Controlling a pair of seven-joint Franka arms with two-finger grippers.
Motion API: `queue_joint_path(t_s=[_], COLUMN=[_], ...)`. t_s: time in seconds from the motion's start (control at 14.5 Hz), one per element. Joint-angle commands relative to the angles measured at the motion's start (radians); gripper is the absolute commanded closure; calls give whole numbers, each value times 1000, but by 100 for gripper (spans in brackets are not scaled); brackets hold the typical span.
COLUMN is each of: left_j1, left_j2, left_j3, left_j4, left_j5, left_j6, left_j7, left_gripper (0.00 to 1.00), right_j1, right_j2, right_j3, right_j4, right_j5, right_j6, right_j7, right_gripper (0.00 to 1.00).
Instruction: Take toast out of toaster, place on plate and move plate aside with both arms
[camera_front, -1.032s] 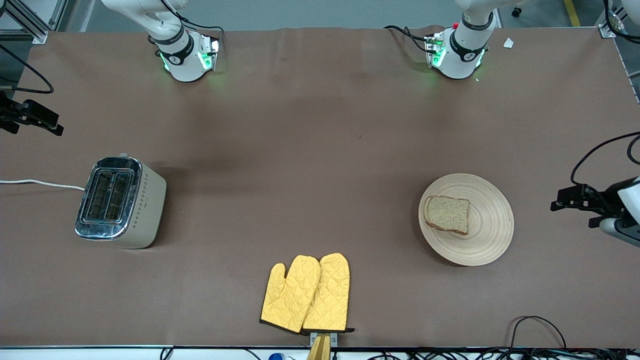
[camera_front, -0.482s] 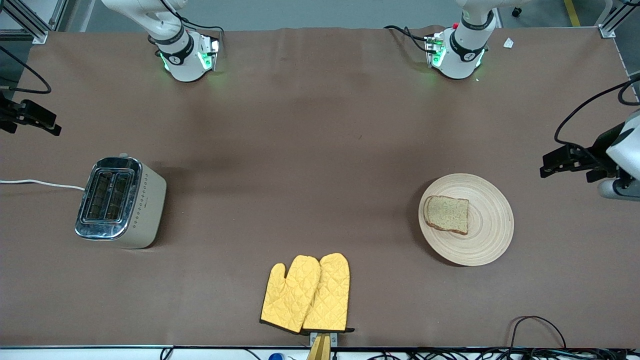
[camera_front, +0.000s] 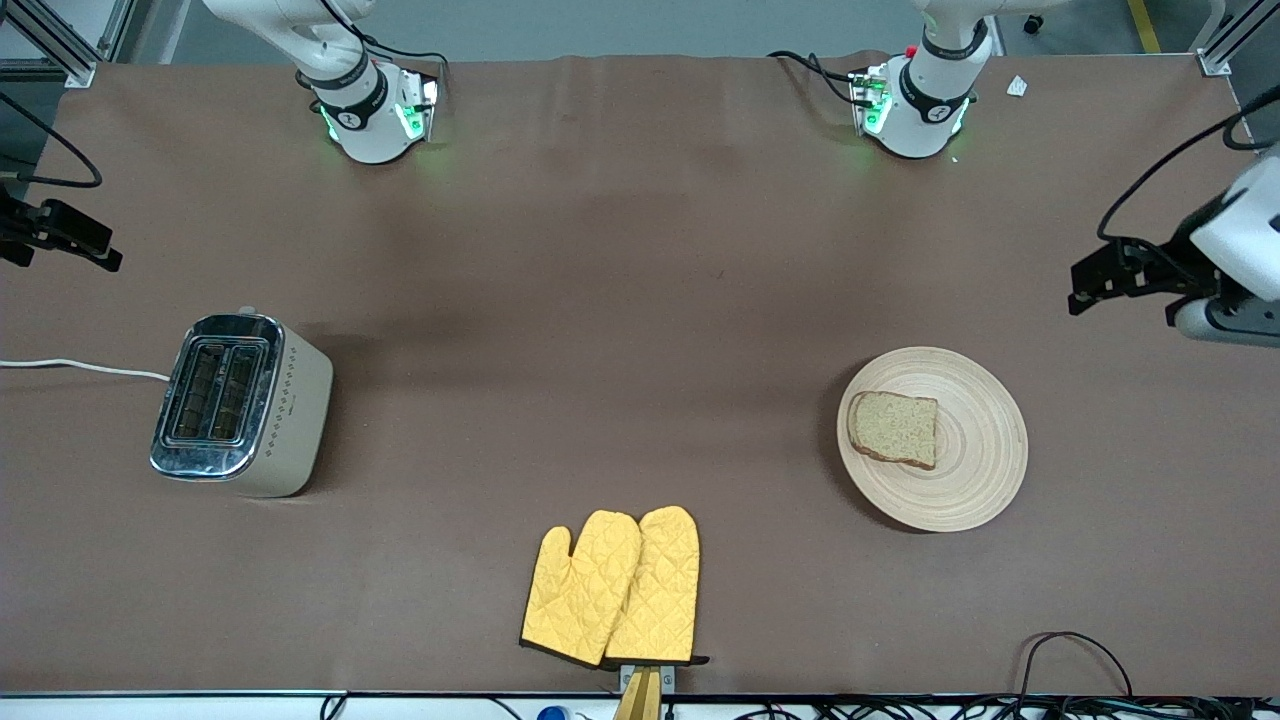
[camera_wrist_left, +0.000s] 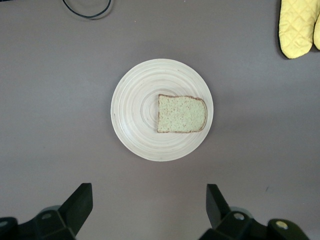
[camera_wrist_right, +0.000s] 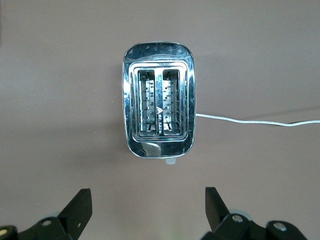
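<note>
Right gripper (camera_front: 60, 238): up in the air over the table edge at the right arm's end, above the toaster; fingers (camera_wrist_right: 79, 207) spread wide, holding nothing.
Toaster (camera_front: 240, 403): on the table near the right arm's end, both slots showing only wire racks; its white cord (camera_front: 80, 368) runs off that edge.
Oven mitts (camera_front: 614, 587): two yellow quilted mitts side by side, overlapping, at the middle of the table edge nearest the front camera.
Toast (camera_front: 893, 428): lies flat on the plate, off-centre, on the part toward the right arm's end.
Plate (camera_front: 975, 480): flat on the table toward the left arm's end, well apart from the mitts.
Left gripper (camera_front: 1095, 280): in the air over the table edge at the left arm's end; fingers (camera_wrist_left: 80, 202) spread wide, empty, clear of the plate.
</note>
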Motion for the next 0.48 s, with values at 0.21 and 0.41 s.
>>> queue_joint_path(t_s=[0.21,0.41], left_j1=[-21,-22], left_j2=[-174,-156], left_j3=[35,32], left_j4=[-257,-225], left_j5=[23,20], left_j6=[158,155], left_j7=[-11,-11], left_gripper=[0,0], right_j1=[-18,-18], right_j2=[-2,-2], right_j3=[9,9], right_j4=[0,0], right_j5=[12,12], right_j6=[-3,-3], right_j7=[-12,-12], right_gripper=[0,0])
